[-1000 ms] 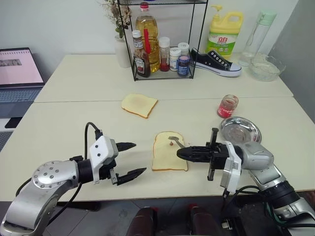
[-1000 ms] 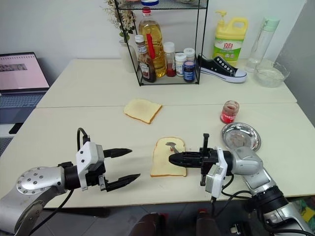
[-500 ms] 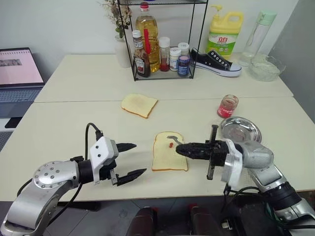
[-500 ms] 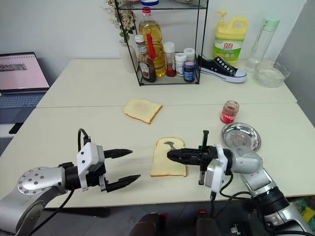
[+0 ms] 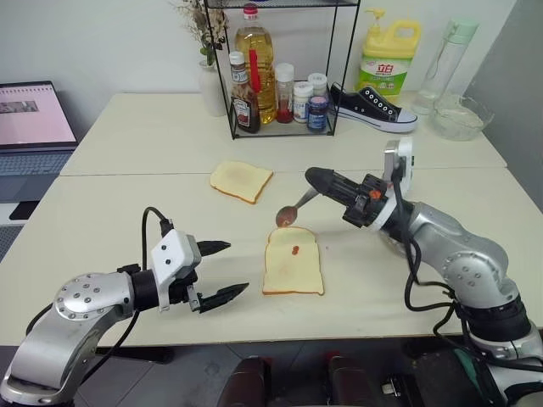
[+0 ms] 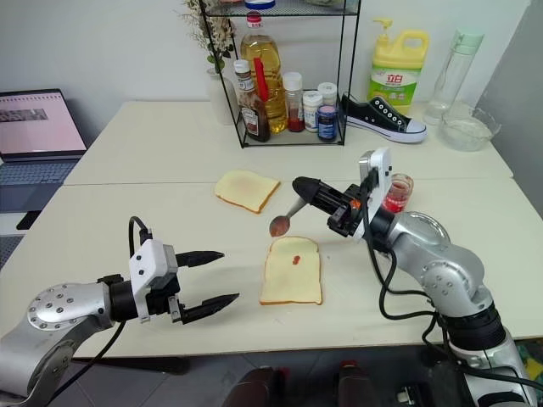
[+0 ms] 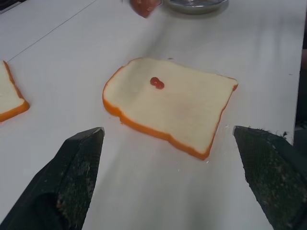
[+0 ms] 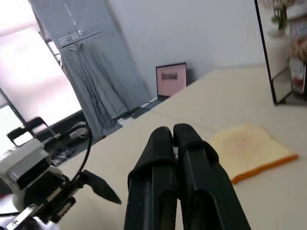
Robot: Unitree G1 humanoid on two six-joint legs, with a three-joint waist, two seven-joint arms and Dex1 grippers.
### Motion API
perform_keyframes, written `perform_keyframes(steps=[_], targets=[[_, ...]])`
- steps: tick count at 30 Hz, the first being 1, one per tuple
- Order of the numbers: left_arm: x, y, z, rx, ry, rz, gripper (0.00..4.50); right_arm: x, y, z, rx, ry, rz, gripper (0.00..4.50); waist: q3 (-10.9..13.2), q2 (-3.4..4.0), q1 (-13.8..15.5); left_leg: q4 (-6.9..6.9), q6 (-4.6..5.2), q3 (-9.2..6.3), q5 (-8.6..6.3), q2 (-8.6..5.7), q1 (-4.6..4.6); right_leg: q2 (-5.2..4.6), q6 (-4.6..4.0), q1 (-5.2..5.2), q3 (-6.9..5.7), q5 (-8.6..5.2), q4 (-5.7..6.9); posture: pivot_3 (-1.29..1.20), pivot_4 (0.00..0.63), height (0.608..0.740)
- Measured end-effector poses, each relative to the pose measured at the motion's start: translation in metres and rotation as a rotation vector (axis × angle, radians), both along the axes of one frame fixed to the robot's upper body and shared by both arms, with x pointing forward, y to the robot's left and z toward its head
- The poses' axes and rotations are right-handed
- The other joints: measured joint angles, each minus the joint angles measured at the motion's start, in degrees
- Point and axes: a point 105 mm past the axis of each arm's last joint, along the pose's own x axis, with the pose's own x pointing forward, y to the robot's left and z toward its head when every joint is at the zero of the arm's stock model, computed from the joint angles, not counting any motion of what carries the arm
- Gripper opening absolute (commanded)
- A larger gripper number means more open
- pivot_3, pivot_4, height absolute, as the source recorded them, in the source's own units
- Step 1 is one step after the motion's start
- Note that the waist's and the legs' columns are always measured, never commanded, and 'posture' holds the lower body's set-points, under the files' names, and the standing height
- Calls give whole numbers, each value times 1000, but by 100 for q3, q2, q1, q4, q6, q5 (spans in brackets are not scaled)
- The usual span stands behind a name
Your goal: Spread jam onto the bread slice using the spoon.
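Left eye view has the right gripper (image 5: 316, 178) clamped on the spoon (image 5: 293, 209), bowl hanging just above the bread slice (image 5: 293, 263), which lies flat on the table (image 5: 110, 212) with a small jam (image 5: 295, 250) blob. Left gripper (image 5: 221, 270), fingers spread wide and empty, sits beside the slice.

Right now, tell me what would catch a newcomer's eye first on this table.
The right gripper, shut on the spoon, holds it in the air just above the bread slice, which carries one small red blob of jam. The left gripper hangs open beside the slice.
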Motion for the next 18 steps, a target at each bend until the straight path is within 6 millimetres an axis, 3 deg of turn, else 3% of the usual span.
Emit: perform_keyframes(steps=[7,12,18], targets=[[2,1,1,7,-11,2,4500,12,-6,-24,72,288,-15,29,0,0,-13,-1,1,3,0,0,-1,15,0,-2,1,0,1,0,150,740],[2,0,1,9,-18,-1,4500,24,-7,-42,111,392,-57,29,0,0,-21,-2,1,7,0,1,-2,24,0,-5,1,0,2,0,150,740],[3,1,-2,6,-10,3,4500,39,-17,-84,74,479,-160,29,0,1,-27,-2,1,12,0,0,-3,26,1,-9,-2,0,3,0,150,740]])
